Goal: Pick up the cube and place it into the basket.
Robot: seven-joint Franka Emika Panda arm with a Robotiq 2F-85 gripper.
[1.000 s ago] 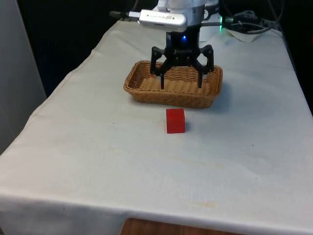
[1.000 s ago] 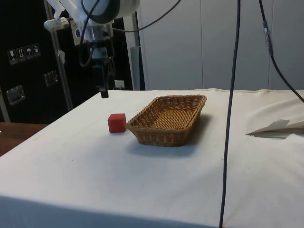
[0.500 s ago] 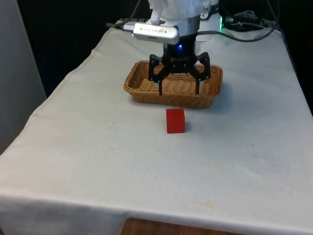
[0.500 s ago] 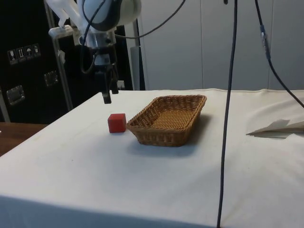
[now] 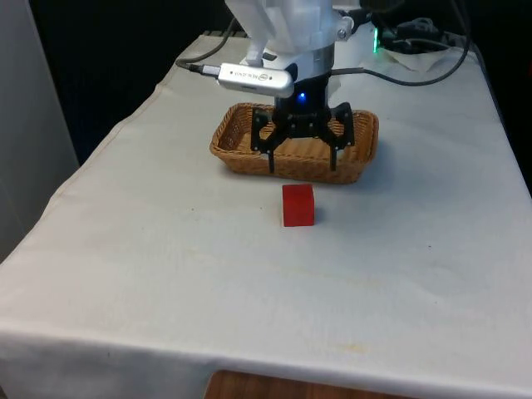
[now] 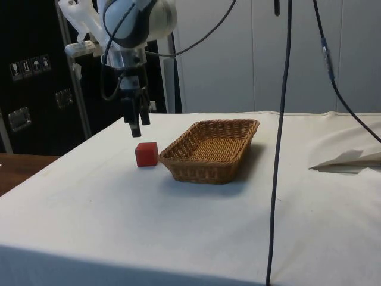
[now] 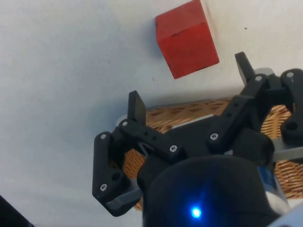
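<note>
One red cube [image 5: 298, 205], tool [image 5: 302, 169] spread above

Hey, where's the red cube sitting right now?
The red cube sits on the white cloth just in front of the basket in the front view, near its middle, with the open gripper hovering above.

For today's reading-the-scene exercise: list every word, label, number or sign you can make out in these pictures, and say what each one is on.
No text can be read.
Dark cabinet: small white label stickers with pictograms, too small to read.
Cube: plain red, no marking.
Basket: plain wicker, no label.
Cloth: plain white, nothing printed.
Gripper: black, no readable lettering.
</note>
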